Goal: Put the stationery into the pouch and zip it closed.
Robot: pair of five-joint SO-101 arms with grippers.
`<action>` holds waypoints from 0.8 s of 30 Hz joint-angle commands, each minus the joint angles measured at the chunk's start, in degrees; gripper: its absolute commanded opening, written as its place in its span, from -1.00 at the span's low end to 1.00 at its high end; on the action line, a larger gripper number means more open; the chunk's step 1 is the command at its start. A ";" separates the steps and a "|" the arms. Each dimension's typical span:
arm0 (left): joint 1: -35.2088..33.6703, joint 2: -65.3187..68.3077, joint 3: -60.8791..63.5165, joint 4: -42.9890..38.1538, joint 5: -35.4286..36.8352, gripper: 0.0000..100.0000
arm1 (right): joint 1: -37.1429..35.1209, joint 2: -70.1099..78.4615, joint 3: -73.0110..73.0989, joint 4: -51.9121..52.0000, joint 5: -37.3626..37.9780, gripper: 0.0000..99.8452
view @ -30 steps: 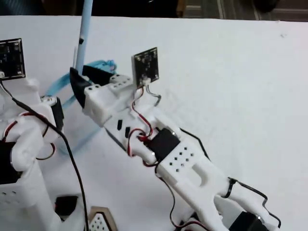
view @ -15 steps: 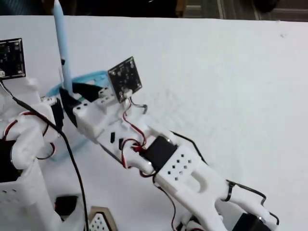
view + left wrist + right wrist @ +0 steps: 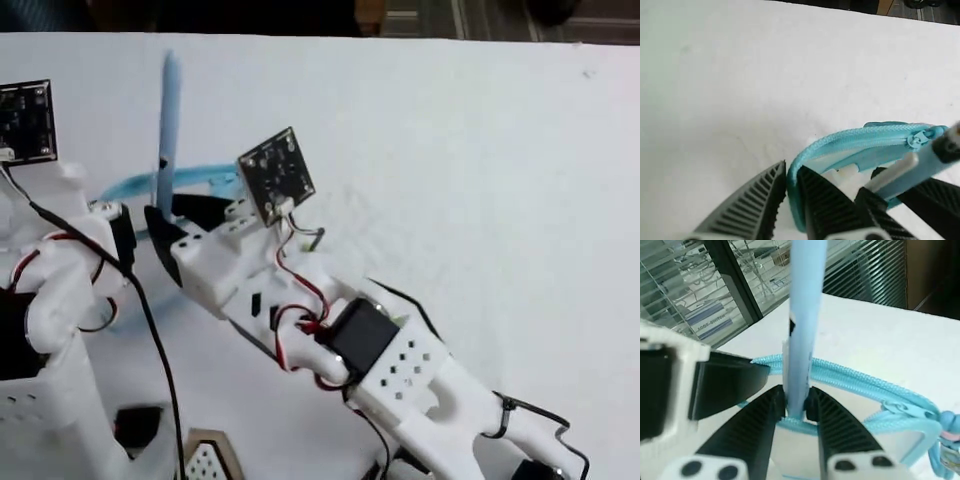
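The teal zip pouch [image 3: 140, 186] lies open on the white table between the two arms. My left gripper [image 3: 791, 175] is shut on the pouch's rim [image 3: 850, 142], with the zipper edge pinched between its ribbed fingers. My right gripper [image 3: 796, 402] is shut on a light blue pen [image 3: 804, 315], which stands nearly upright with its lower end at the pouch's mouth [image 3: 860, 385]. From above, the pen [image 3: 167, 125] rises out of the right gripper [image 3: 165, 228], just right of the left arm [image 3: 60, 280]. The zip pull [image 3: 918, 140] sits at the pouch's end near the pen.
White table [image 3: 480, 150] spreads wide and bare to the right and back. The right arm [image 3: 400, 370] runs diagonally from the bottom right. A window with blinds [image 3: 705, 290] lies beyond the table's edge in the right wrist view.
The right gripper swung the pen from leaning left to nearly upright and lowered it, so its top now stands lower. The right wrist shifted slightly right. The left arm kept still.
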 commanded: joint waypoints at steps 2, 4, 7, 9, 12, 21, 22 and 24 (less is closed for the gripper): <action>0.40 -0.66 -0.53 -1.41 -0.09 -0.96 | -1.54 -0.66 -0.09 1.63 0.35 -0.73; 0.40 -0.66 -0.53 -1.41 -0.09 -0.96 | -2.24 -0.31 -0.09 1.63 0.35 -0.71; 0.40 -0.66 -0.44 -1.41 -0.09 -0.96 | -2.42 -0.22 -0.09 1.63 0.35 -0.71; 0.40 -0.66 -0.44 -1.41 -0.09 -0.96 | -2.42 -0.22 -0.09 1.63 2.29 -0.70; 0.40 -0.66 -0.44 -1.41 -0.09 -0.96 | -2.33 -0.57 -0.09 1.63 4.84 -0.70; 0.40 -0.66 -0.62 -1.41 -0.09 -0.96 | 4.09 -4.35 -4.48 4.26 4.84 -0.70; 0.40 -0.66 -0.62 -1.41 -0.09 -0.96 | 5.32 -5.49 -5.89 5.67 4.84 -0.70; 0.40 -0.66 -0.53 -1.41 -0.09 -0.96 | 8.13 -7.87 -9.05 9.10 4.75 -0.69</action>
